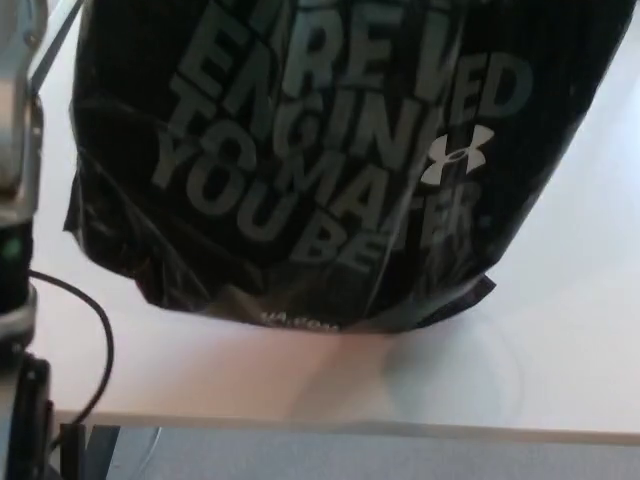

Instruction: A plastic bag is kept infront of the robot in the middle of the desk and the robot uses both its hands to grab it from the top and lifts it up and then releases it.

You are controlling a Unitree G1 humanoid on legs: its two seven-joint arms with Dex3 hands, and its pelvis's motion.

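Observation:
A black plastic bag (330,150) with grey block lettering and a white logo fills most of the head view. It hangs close to the camera, its bottom edge clear of the white desk (300,370) with a soft shadow beneath it. The top of the bag runs out of the picture's upper edge. Neither hand shows. Only a grey and white part of my left arm (15,120) appears at the far left edge, beside the bag.
A thin black cable (95,340) loops over the desk's left front corner. The desk's front edge (350,428) crosses the bottom of the picture, with grey floor below it. Bare desk lies to the right of the bag.

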